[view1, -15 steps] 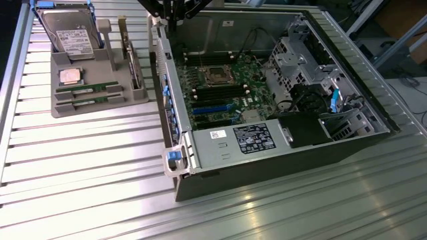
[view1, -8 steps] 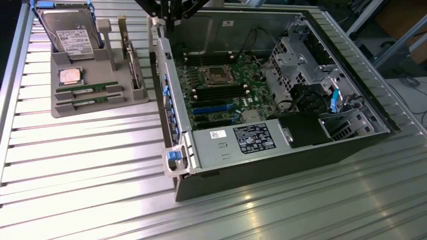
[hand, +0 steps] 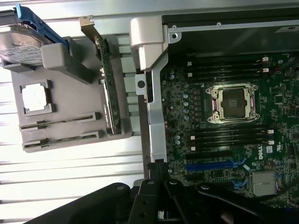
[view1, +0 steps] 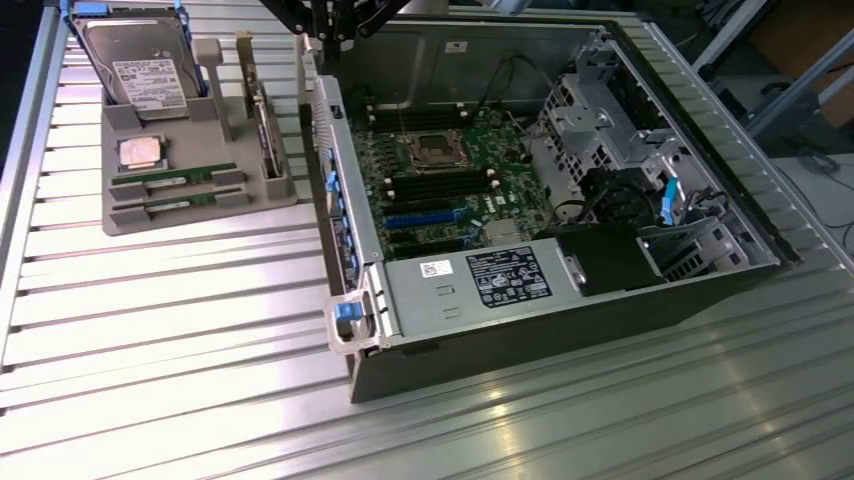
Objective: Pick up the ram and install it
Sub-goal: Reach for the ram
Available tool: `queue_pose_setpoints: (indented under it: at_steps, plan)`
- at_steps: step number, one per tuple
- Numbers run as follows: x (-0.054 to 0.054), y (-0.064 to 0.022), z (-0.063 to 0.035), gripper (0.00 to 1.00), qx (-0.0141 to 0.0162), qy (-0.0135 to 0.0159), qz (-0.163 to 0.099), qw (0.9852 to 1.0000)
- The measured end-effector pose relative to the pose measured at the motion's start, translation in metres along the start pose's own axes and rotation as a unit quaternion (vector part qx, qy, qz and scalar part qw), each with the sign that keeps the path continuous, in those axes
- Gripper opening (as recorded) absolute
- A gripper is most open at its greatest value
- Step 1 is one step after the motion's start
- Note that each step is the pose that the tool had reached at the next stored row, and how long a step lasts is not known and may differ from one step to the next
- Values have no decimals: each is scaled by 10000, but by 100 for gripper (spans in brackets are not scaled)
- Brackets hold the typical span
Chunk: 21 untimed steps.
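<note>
Two ram sticks lie side by side in slots of the grey holder tray (view1: 200,215), at the exterior view's left: one ram stick (view1: 175,180) (hand: 60,122) and its twin (view1: 175,203) (hand: 60,140). My gripper (view1: 327,22) (hand: 157,173) hangs high above the edge of the open computer case (view1: 534,330), shut and holding nothing. It is well apart from the tray. The motherboard (view1: 441,190) (hand: 224,140) shows black memory slots (hand: 229,136) on both sides of the open CPU socket (hand: 233,103).
The tray also holds a hard drive (view1: 140,65) in a blue frame, a square silver CPU (view1: 142,152) and an upright expansion card (view1: 267,120). Inside the case are a power supply (view1: 494,280) and drive cages (view1: 601,110). The ribbed metal table (view1: 160,340) extends toward the front.
</note>
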<state>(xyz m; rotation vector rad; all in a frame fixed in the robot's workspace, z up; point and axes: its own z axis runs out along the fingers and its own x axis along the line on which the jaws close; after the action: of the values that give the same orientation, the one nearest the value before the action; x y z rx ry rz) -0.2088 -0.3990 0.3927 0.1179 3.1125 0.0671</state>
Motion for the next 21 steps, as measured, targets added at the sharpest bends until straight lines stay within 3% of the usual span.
queue_pose_setpoints:
  at_steps: [12,21]
  plan:
    - [53,-4,-2,11,0,0,0,10000]
    - [151,-11,-4,11,0,0,0,10000]
